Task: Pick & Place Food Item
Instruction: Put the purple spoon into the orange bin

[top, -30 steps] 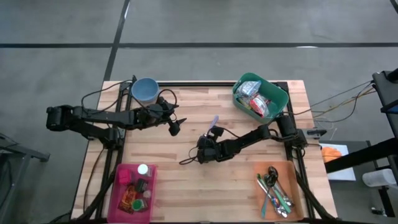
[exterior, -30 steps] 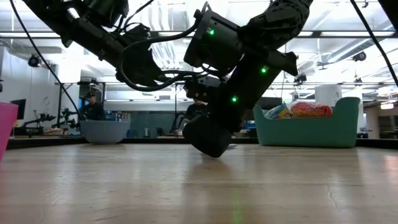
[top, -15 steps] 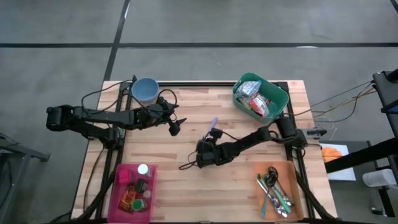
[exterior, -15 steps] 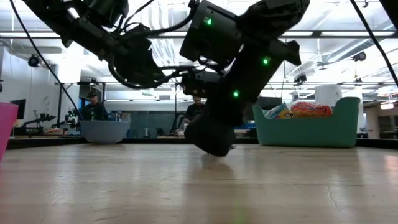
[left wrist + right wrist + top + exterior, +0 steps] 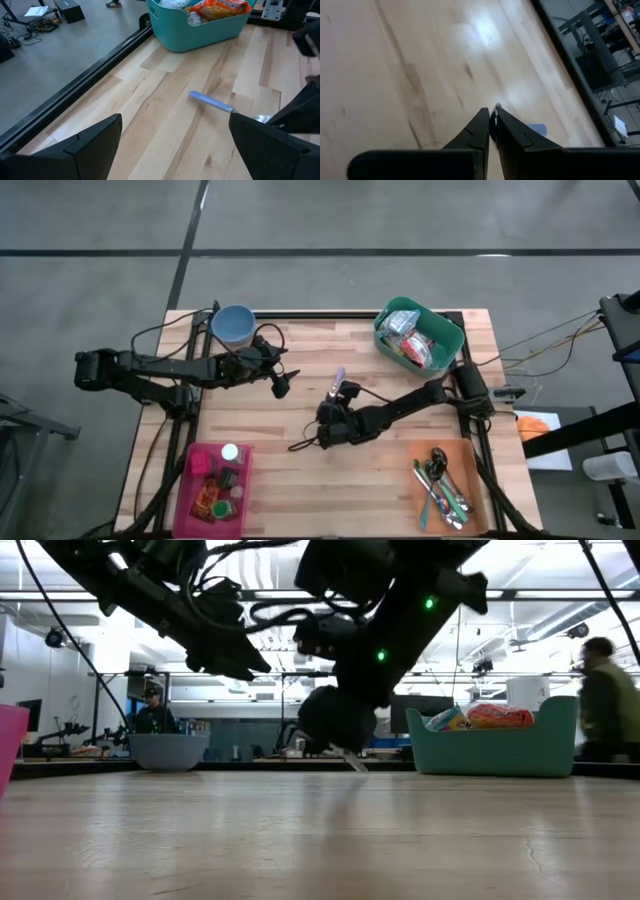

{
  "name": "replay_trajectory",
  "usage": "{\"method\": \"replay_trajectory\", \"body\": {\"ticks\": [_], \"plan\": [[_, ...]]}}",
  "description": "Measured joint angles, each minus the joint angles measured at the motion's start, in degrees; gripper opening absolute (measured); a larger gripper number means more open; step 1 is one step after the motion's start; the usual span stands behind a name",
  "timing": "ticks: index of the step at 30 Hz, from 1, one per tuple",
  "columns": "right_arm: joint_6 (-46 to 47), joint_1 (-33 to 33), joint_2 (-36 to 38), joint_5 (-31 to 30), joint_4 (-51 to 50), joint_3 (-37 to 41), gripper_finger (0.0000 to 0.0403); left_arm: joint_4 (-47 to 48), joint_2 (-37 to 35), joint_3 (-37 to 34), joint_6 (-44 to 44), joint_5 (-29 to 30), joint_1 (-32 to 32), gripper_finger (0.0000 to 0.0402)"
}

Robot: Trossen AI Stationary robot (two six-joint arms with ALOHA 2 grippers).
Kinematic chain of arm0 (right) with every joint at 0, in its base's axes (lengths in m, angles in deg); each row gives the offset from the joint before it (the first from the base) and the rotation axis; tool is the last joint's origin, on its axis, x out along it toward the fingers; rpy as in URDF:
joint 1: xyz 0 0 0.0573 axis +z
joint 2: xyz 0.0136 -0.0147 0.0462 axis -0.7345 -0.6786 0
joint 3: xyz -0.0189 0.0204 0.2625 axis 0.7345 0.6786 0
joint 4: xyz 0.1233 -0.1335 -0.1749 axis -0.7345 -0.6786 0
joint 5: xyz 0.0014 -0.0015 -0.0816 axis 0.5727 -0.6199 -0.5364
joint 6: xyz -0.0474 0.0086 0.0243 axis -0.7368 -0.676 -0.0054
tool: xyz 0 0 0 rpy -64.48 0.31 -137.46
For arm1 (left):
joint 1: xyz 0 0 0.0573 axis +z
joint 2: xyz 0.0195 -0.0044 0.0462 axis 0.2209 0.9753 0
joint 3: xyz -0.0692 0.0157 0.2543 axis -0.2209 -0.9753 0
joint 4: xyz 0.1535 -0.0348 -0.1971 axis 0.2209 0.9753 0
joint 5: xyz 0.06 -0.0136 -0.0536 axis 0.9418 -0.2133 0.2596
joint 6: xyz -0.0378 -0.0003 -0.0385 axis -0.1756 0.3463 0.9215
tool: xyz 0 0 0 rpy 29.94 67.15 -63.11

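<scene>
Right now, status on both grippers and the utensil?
Right gripper shut on utensil, mid-table. Left gripper open, waiting near bowl. Nothing in the way.

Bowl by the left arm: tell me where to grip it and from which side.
Grip the bowl by its rim, coming straight down from above, one finger inside and one outside. It stands upright with its mouth open to the top, and its round wall is probably too wide to span. The open left hand is nearest, so the rim's table-centre side suits it best.

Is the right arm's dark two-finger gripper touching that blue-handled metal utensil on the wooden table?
Touching. In the right wrist view the right gripper is shut on the utensil's metal end, its blue handle showing beyond the fingertips.
</scene>
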Motion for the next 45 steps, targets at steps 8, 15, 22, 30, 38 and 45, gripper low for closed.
{"method": "replay_trajectory", "body": {"ticks": [8, 15, 22, 30, 38, 45], "plan": [[-4.0, 0.4, 4.6, -1.6, -1.4, 0.2, 0.0022, 0.0, 0.0, 0.0, 0.0, 0.0, 0.0, 0.0372], [-6.7, 0.6, 11.2, -1.0, -3.3, 0.5, 0.0022, 0.0, 0.0, 0.0, 0.0, 0.0, 0.0, 0.0372], [-1.7, 1.3, 19.3, 7.3, -9.1, 0.6, 0.0022, 0.0, 0.0, 0.0, 0.0, 0.0, 0.0, 0.0372], [9.9, 1.6, 28.8, 24.0, -15.7, 0.6, 0.0022, 0.0, 0.0, 0.0, 0.0, 0.0, 0.0, 0.0372], [23.0, 4.8, 34.2, 30.3, -27.4, -1.2, 0.0022, 0.0, 0.0, 0.0, 0.0, 0.0, 0.0, 0.0372], [38.2, 10.0, 34.5, 30.3, -44.4, -8.2, 0.0022, 0.0, 0.0, 0.0, 0.0, 0.0, 0.0, 0.0372]]}}
